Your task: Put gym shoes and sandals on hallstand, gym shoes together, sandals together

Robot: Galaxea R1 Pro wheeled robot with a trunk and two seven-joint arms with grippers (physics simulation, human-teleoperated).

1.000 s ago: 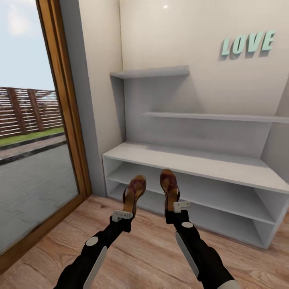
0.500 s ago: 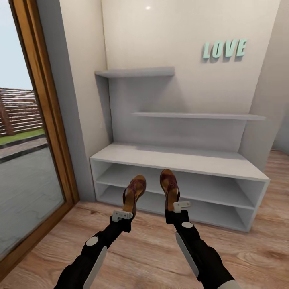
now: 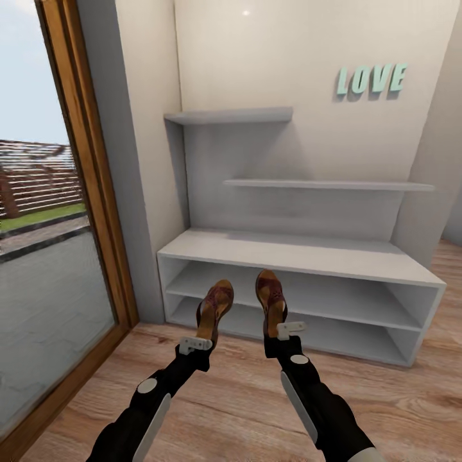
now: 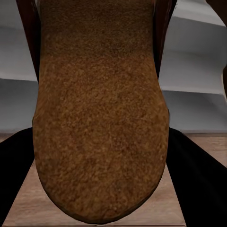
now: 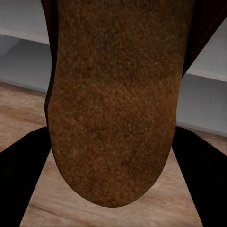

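While both arms reach forward over the corridor floor (image 3: 244,398), each carries one sandal off the ground, toe pointing up — the left gripper (image 3: 194,344) is clamped on the left sandal (image 3: 215,308), the right gripper (image 3: 285,333) on the right sandal (image 3: 270,300). Side by side, slightly apart, they hang in front of the hallstand (image 3: 301,253), level with its open shelf bays. Behind it mint LOVE letters (image 3: 371,79) hang on the wall; a wood-framed glass door (image 3: 90,173) stands to its left.

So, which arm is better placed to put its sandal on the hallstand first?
Right, only slightly. Both tools hold a sandal short of the hallstand; the right tool and its sandal sit a little nearer the shelf front than the left tool and sandal.
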